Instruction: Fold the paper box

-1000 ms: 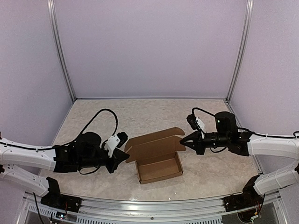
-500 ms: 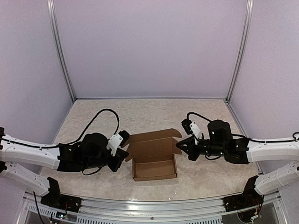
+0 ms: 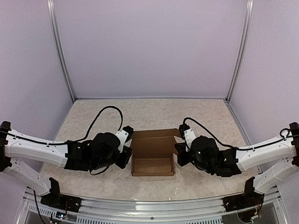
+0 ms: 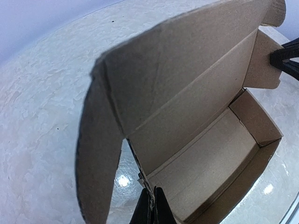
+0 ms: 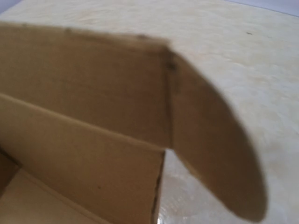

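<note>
The paper box (image 3: pixel 154 166) is a brown open carton in the middle of the table, its lid (image 3: pixel 153 145) standing up at the back with rounded ear flaps at both ends. My left gripper (image 3: pixel 128 157) is at the lid's left side flap. In the left wrist view its fingers (image 4: pixel 146 208) are shut on the thin edge of that flap, with the box's inside (image 4: pixel 210 158) ahead. My right gripper (image 3: pixel 179 157) is against the lid's right side flap. The right wrist view shows the lid, its ear flap (image 5: pixel 219 154) and part of the box's inside, but the gripper's fingers are hidden.
Pale walls and aluminium posts (image 3: pixel 62 56) close in the table on three sides. A metal rail (image 3: pixel 149 203) runs along the front edge. Black cables (image 3: pixel 105 114) loop behind both wrists.
Both arms have moved inward to the lid's side flaps. The box has shifted a little left and back and now sits square. The lid stands more upright.
</note>
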